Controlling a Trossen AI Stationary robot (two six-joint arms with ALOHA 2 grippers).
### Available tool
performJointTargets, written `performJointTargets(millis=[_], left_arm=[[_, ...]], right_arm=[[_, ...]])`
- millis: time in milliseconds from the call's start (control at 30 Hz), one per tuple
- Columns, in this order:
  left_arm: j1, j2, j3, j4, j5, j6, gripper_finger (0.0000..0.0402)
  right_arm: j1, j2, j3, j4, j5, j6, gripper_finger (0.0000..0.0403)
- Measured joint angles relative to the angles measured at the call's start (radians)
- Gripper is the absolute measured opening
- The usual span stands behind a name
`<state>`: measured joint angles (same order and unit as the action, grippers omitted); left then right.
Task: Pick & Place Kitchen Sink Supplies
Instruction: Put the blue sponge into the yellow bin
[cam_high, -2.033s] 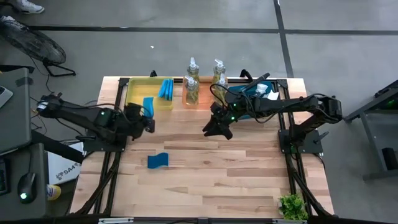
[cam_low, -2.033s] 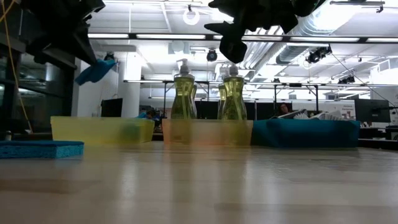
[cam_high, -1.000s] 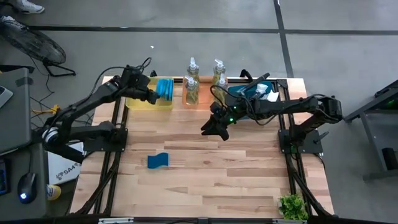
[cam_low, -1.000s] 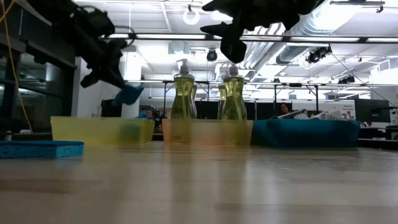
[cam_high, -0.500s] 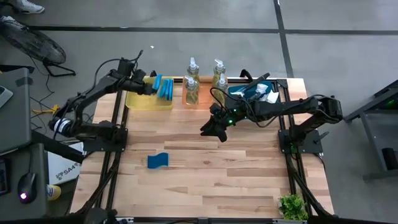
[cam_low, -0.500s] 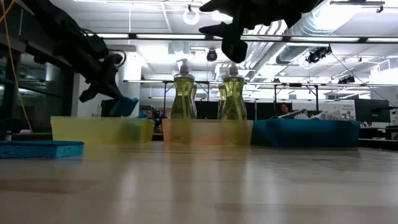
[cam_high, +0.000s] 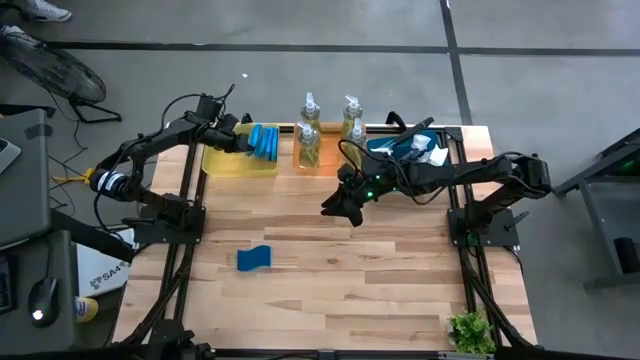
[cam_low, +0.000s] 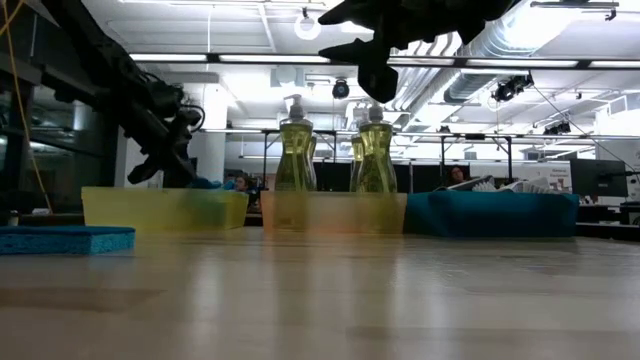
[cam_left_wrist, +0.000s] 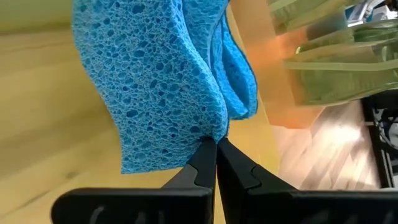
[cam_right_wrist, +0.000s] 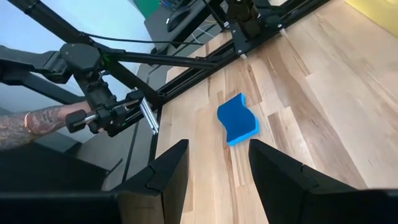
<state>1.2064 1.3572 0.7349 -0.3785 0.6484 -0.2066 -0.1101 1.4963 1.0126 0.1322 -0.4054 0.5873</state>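
The left pincer (cam_left_wrist: 216, 163) is closed on the edge of a blue sponge (cam_left_wrist: 158, 87), its two fingers pressed nearly together with only the sponge's thin edge between them. In the high view this pincer (cam_high: 243, 140) sits over the yellow tray (cam_high: 218, 160) at the table's far left, and the held sponge joins other blue sponges (cam_high: 268, 142) standing on edge in that tray, their long axes running near to far.

The right pincer (cam_right_wrist: 214, 163) is partly open, holds nothing and hangs above the middle of the table (cam_high: 400, 290); in the high view it (cam_high: 335, 208) is just near of the orange tray (cam_high: 305, 160).

A loose sponge (cam_high: 253, 258) lies flat on the bare table, near and left of centre, well apart from both pincers, its long axis running left to right.

Four soap bottles (cam_high: 308, 140) stand upright in the orange tray, pumps up. Brushes (cam_high: 425, 152) lie in the blue tray (cam_low: 490, 215) at the far right; in the low view their white heads show above its rim.
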Motion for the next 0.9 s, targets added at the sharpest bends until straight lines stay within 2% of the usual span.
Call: performJointTargets(millis=[233,900], left_arm=[[0.000,0.035,0.000,0.061,0.030,0.000,0.0000],[-0.002,0.035,0.000,0.032,-0.038,-0.012,0.0000]], right_arm=[[0.000,0.000,0.000,0.000,0.014,0.000,0.0161],[0.000,0.000,0.000,0.000,0.014,-0.001,0.0161]])
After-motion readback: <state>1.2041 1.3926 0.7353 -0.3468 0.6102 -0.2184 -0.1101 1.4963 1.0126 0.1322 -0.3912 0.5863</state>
